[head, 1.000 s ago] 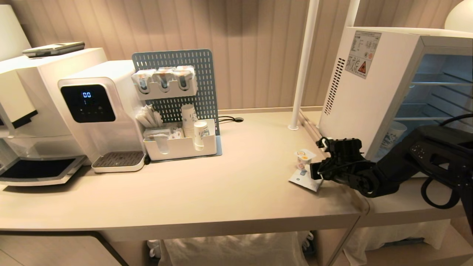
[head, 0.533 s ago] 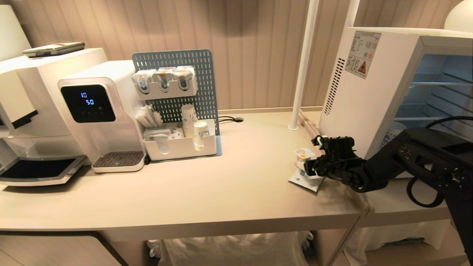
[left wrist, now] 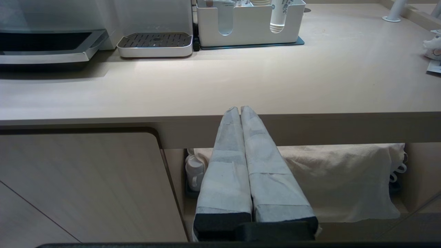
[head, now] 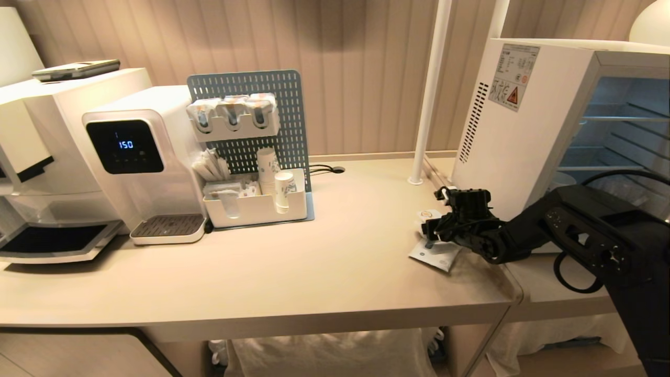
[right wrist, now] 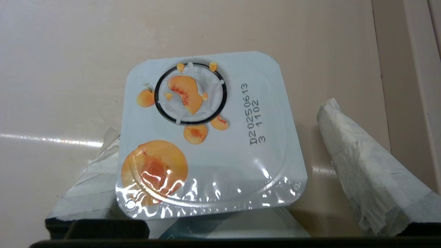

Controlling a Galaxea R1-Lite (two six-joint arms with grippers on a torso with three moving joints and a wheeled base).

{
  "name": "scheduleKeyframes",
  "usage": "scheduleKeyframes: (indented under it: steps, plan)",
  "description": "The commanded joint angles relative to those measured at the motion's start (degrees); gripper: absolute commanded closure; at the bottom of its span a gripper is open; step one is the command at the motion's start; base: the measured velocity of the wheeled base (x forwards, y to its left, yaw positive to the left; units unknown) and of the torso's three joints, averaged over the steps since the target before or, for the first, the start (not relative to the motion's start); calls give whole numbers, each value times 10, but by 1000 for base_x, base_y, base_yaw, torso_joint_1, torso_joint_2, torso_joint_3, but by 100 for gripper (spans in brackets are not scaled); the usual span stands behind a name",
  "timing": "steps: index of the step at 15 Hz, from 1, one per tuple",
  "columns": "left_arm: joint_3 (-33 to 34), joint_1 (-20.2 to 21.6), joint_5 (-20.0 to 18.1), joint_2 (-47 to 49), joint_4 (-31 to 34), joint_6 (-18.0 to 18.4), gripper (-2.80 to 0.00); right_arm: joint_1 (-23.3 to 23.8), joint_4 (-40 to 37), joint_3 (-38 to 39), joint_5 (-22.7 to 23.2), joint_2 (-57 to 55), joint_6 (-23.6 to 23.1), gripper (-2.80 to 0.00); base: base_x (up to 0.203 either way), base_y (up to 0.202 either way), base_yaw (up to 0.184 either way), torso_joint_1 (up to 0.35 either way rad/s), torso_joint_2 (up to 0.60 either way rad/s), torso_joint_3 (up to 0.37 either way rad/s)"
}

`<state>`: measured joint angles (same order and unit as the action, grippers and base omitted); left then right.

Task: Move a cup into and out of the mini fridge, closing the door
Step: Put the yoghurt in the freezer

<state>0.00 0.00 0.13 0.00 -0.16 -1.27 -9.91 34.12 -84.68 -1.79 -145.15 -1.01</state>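
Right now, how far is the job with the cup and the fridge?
Done: the mini fridge stands open, its wire shelves showing. In hand: the right gripper is open around the cup on the counter, fingers on either side, not yet closed. Left: grasp it, put it in and take it out, close the door. The left gripper is shut, below the counter edge.

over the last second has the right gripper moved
Yes. The right gripper has shifted left along the counter, farther from the mini fridge, and now straddles the cup, jaws open.
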Motion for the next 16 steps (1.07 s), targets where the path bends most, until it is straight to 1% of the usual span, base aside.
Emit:
scheduleKeyframes:
  steps: [1, 3, 6, 7, 8, 14, 16]
  plan:
    - [1, 1, 0, 0, 0, -1, 0, 0, -5, -27, -1, -11, 0, -280, 0, 0, 0, 0, 0, 0]
    - [1, 0, 0, 0, 0, -1, 0, 0, -8, -52, -8, -25, 0, -280, 0, 0, 0, 0, 0, 0]
    - [1, 0, 0, 0, 0, -1, 0, -1, -1, -88, -57, -52, -6, -280, 0, 0, 0, 0, 0, 0]
    - [0, 0, 0, 0, 0, -1, 0, -3, -2, -90, -59, -53, -7, -280, 0, 0, 0, 0, 0, 0]
    - [1, 0, 0, 0, 0, -1, 0, -3, -5, -90, -59, -53, -7, 0, 0, 0, 0, 0, 0, 0]
    - [1, 0, 0, 0, 0, -1, 0, -3, -5, -82, -59, -47, -9, 0, 0, 0, 0, 0, 0, 0]
    - [1, 0, 0, 0, 0, -1, 0, -3, -4, -63, -58, -28, -2, 0, 0, 0, 0, 0, 0, 0]
